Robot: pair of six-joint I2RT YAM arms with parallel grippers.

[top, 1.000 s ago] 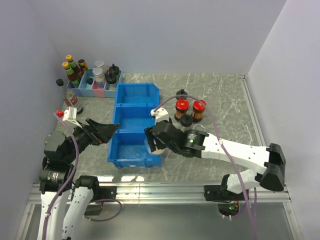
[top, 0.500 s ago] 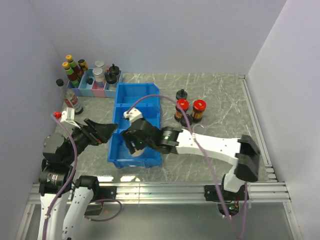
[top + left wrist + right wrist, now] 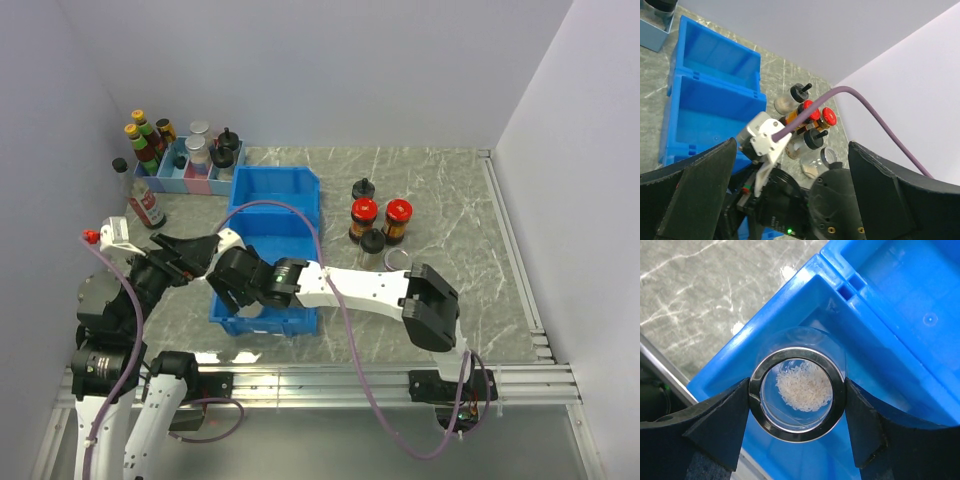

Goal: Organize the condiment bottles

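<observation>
My right gripper is shut on a squat clear glass jar with a silver lid that has rice inside. It holds the jar over the near left corner of the blue bin. My left gripper is open and empty beside the bin's left wall. Right of the bin stand two red-lidded dark jars, two black-capped shakers and a second glass jar. The left wrist view shows this cluster, with the red lids and the glass jar.
A pastel tray with taller sauce bottles stands at the back left. A slim clear bottle with a red label stands before it. My right arm lies across the bin's near right side. Walls close in on the left and back.
My right arm swung left with the glass jar, from the bin's right side to above its near left corner. My left arm drew back a little to the left.
</observation>
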